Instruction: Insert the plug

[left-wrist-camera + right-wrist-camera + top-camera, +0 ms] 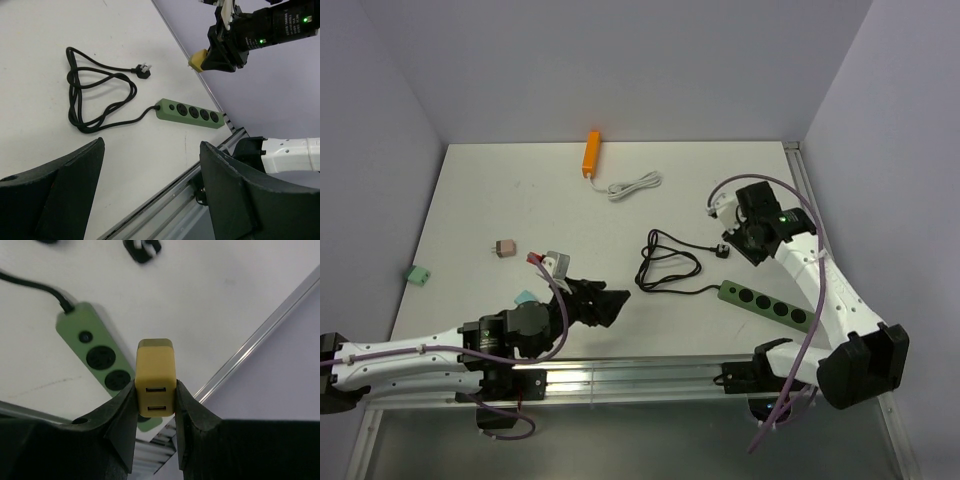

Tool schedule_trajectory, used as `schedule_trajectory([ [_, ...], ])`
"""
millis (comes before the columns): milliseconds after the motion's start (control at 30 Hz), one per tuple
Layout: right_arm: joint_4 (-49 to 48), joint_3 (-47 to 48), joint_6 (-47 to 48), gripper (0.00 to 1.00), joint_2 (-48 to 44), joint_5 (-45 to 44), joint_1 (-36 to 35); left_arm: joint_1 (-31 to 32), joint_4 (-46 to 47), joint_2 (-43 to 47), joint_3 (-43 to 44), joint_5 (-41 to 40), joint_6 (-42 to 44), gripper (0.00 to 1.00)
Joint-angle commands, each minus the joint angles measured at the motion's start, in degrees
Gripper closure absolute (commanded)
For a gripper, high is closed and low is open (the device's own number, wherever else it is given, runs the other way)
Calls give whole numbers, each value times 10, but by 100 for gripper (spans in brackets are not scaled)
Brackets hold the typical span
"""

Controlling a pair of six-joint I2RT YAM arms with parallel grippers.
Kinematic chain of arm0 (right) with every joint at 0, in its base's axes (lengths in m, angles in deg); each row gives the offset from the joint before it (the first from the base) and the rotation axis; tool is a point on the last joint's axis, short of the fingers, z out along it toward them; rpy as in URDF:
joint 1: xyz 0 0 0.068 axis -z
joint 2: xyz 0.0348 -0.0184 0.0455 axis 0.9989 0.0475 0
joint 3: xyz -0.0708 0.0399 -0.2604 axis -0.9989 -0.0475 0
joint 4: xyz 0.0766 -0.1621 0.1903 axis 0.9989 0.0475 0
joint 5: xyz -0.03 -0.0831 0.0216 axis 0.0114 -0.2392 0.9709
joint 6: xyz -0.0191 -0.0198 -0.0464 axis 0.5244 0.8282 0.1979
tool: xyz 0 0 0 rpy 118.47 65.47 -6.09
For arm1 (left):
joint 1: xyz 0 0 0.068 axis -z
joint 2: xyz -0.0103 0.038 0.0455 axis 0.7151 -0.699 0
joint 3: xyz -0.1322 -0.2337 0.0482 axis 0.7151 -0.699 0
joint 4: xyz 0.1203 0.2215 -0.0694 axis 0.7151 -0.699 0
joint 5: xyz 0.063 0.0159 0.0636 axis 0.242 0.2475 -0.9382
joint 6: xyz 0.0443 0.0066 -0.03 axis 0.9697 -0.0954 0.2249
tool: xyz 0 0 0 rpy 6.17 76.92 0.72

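Lilac walls (620, 60) are enclosing a white desk (520, 200) where the right end effector (156, 390) is clamping a yellow two-port USB charger plug (156, 360) aloft over the green four-socket plastic power strip (95, 350), presumably aiming its prongs downward, while the left end effector (151, 147) is hovering wide open, well left of that strip.

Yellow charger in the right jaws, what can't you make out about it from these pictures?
Prongs of the yellow charger: right wrist view shows only its USB face; its own body hides them.
Left wrist view: charger too small to show prongs.
Far sockets of the green power strip: right wrist view, behind charger and right jaws.
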Motion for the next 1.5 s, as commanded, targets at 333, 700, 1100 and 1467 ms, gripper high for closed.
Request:
schedule_trajectory([
  [333, 73, -187, 141, 100, -167, 138, 99, -11, 118, 3, -63, 132, -30, 19],
  [700, 82, -154, 162, 100, -118, 176, 105, -10, 164, 26, -110, 170, -32, 19],
  [1100, 102, -107, 209, 100, -37, 153, 105, -10, 172, 64, -129, 168, -17, 19],
  [1467, 77, -134, 246, 100, -46, 160, 106, -10, 185, 83, -143, 173, -13, 18],
])
